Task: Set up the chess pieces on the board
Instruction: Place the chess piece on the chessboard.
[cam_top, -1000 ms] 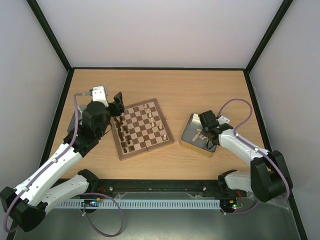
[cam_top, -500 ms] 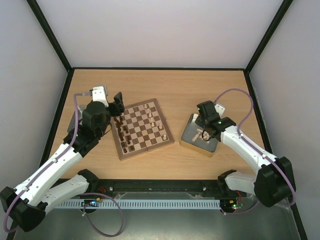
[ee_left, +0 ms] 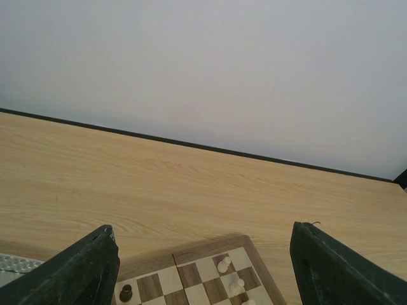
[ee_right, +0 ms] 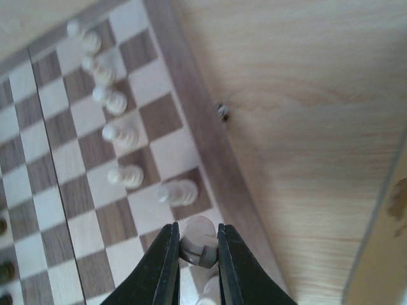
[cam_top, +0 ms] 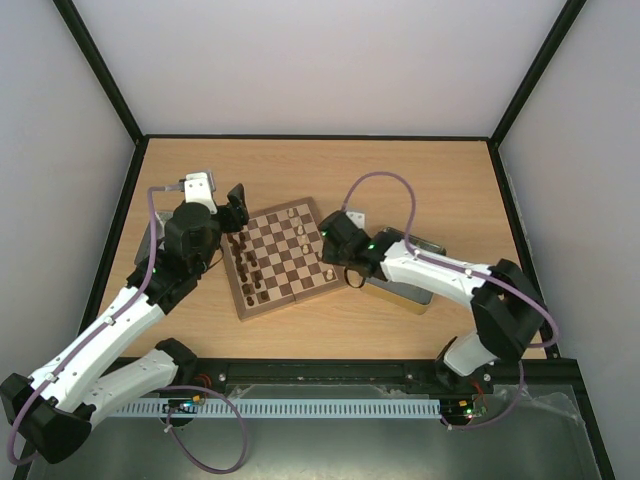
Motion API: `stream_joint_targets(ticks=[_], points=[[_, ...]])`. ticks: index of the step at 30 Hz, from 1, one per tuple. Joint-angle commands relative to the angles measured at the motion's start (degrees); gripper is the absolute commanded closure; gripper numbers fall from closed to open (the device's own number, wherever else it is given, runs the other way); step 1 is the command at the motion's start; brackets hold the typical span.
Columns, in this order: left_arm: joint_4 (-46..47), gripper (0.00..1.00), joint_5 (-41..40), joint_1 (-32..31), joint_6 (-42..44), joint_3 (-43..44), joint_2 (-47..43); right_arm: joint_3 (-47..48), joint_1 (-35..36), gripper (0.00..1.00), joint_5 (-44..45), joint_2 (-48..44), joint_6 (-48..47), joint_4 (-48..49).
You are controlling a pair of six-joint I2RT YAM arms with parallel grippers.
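The board (cam_top: 295, 301) lies left of the table's centre, with dark chess pieces (cam_top: 245, 266) along its left side and pale ones (cam_top: 305, 236) along its right. My right gripper (cam_top: 337, 266) hangs over the board's near right corner. In the right wrist view its fingers (ee_right: 168, 254) are shut on a pale piece (ee_right: 200, 236) above the edge squares, beside a row of pale pieces (ee_right: 124, 135). My left gripper (cam_top: 236, 208) sits at the board's far left corner. It is open (ee_left: 203, 260), with nothing between its fingers above the board's border (ee_left: 209, 250).
A shiny metal tin (cam_top: 398, 292) lies right of the board, mostly under my right arm; its edge (ee_right: 389, 241) shows in the right wrist view. A grey object (cam_top: 145, 248) lies under my left arm. Black frame rails bound the table.
My right arm has swung left from the tin to the board's near right corner, carrying the pale piece. The left arm has not moved.
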Motion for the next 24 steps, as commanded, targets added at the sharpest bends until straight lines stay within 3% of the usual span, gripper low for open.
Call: stream_joint_targets(ticks=[1,24], points=[[1.2,0.25,-0.3,0.3,-0.3,-0.8,0.4,2.2,3.6,0.87,1.3,3.0,-0.8,0.3],[1.1,0.25,-0.3,0.4,-0.3,-0.9,0.5,3.0,6.1,0.85,3.8,10.4,-2.4,1.7]])
